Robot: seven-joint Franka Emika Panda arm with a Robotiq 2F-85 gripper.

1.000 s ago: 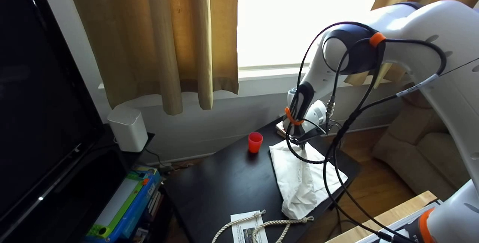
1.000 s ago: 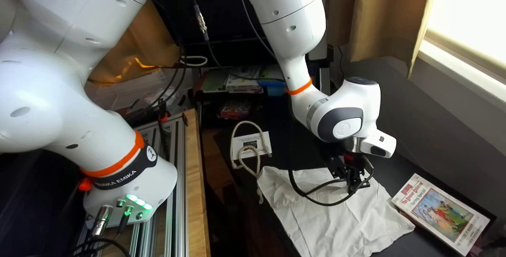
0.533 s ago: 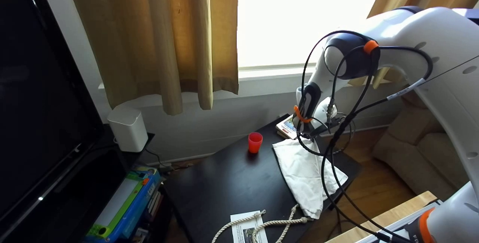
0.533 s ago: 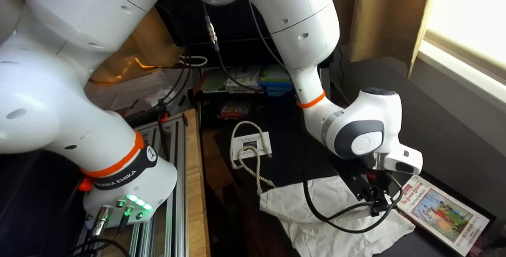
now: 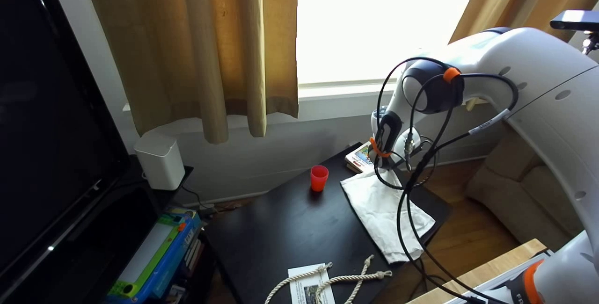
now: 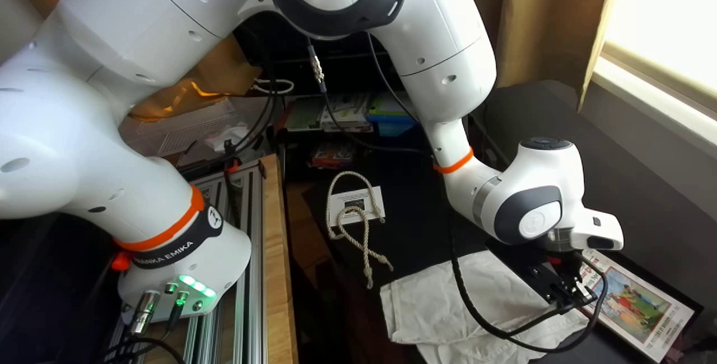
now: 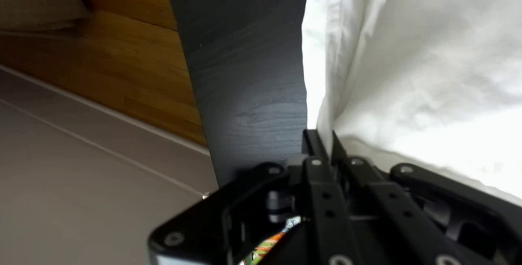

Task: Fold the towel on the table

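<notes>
The white, creased towel (image 5: 379,213) lies on the dark table (image 5: 290,234), near the table's end by the book. It also shows in an exterior view (image 6: 437,302) with one layer lying over another. In the wrist view, the towel (image 7: 432,65) fills the right side, and the bare dark table (image 7: 240,73) shows to its left. My gripper (image 7: 322,140) is shut on a narrow fold at the towel's edge, the cloth pinched between the black fingertips. The held part rises slightly toward the gripper. In one exterior view the fingertips are largely hidden by the wrist and cables.
A red cup (image 5: 319,178) stands beside the towel. A book (image 6: 633,305) lies close to the gripper at the table's end. A rope (image 5: 351,278) and a card (image 5: 311,290) lie at the opposite end. Black cables (image 5: 405,215) hang over the towel. A wall stands behind.
My gripper has moved toward the book and the table's far end, pulling the towel with it. The towel's near end has drawn away from the rope, uncovering a rope end. The arm has lowered.
</notes>
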